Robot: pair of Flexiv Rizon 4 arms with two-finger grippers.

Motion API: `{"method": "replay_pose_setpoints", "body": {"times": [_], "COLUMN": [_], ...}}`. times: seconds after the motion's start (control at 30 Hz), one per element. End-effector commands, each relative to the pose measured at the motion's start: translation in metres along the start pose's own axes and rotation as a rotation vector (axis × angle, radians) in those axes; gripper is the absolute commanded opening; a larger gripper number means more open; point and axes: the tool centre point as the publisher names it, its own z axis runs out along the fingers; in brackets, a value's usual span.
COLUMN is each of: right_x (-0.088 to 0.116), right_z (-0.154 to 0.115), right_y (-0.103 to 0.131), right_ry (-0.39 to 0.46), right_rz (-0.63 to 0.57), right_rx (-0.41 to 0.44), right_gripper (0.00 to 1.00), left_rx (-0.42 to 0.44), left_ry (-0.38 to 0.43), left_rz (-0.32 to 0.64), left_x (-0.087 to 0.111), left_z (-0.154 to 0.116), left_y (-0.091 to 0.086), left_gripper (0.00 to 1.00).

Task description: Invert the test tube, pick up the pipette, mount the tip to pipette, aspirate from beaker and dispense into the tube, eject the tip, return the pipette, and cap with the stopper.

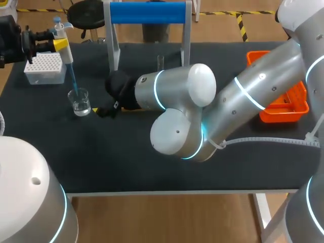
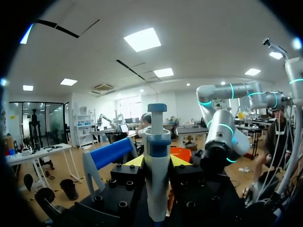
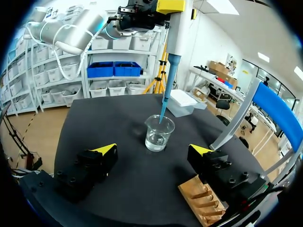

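Note:
My left gripper [image 1: 55, 42] at the far left is shut on the white and blue pipette [image 1: 62, 40], held upright. Its blue tip [image 1: 74, 83] dips into the clear beaker [image 1: 80, 102], which holds some liquid. In the left wrist view the pipette [image 2: 157, 165] stands between the yellow fingers of my left gripper [image 2: 157, 163]. My right gripper [image 3: 152, 150] is open close to the table, with the beaker [image 3: 159, 134] just ahead between its fingers, untouched. Above it hang the pipette [image 3: 176, 28] and tip [image 3: 164, 105]. A glass test tube [image 1: 160, 62] stands upright behind my right arm.
A white tip box [image 1: 44, 68] sits at the far left behind the beaker. A stand with a blue bar [image 1: 147, 12] rises at the back middle. An orange basket [image 1: 296, 101] is at the right. A wooden rack [image 3: 201, 201] lies under my right gripper's finger.

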Motion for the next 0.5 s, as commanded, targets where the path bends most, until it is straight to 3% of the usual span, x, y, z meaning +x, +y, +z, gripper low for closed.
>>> {"method": "replay_pose_setpoints", "body": {"times": [0.03,0.5], "right_x": [0.0,0.0], "right_z": [0.001,0.001], "right_y": [-0.001,-0.001], "right_ry": [0.002,0.002], "right_rz": [0.001,0.001], "right_rx": [-0.001,-0.001], "right_gripper": [1.0,1.0], "left_rx": [0.01,0.017], "left_ry": [0.004,0.003], "left_rz": [-0.001,-0.018], "left_x": [-0.004,-0.01], "left_z": [0.001,0.0], "left_y": [0.007,0.025], "left_gripper": [0.0,0.0]}}
